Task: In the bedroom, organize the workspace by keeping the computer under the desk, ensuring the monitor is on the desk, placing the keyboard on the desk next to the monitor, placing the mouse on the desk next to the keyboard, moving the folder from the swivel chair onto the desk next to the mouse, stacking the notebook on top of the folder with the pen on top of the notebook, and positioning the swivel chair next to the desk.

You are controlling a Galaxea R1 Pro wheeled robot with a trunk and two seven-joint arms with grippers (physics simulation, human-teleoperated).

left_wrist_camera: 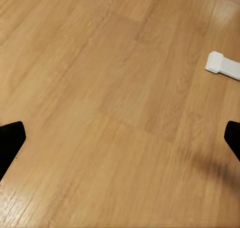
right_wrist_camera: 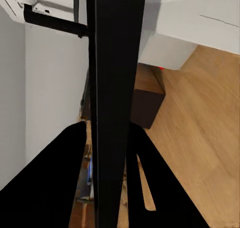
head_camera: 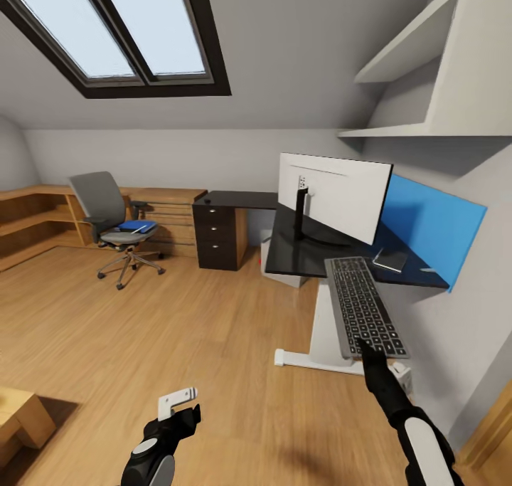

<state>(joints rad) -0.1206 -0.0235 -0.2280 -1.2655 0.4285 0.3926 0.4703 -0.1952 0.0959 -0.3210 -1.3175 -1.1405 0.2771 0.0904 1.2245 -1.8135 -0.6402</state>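
While the right gripper clamps the keyboard by its near end, the keyboard hangs tilted in the air, its far end reaching over the front edge of the surface and the rest overhanging the floor. In the right wrist view the keyboard shows edge-on as a dark slab pinched between the two fingers.

Just behind the keyboard's far end, the monitor stands on the surface with its white back showing, on a black stand. Beside the monitor, near the blue back panel, a small dark flat item lies on the surface; what it is cannot be told. A white pedestal leg stands under the keyboard.

Well apart from the keyboard, across the wooden floor, the chair stands by the low wooden shelving, with the blue folder lying on its seat. A dark drawer unit stands between the chair and the monitor.

Low and near the robot, the left gripper hangs over the floor, spread wide and grasping nothing; its wrist view shows bare floor between the fingertips and the foot of the white leg.
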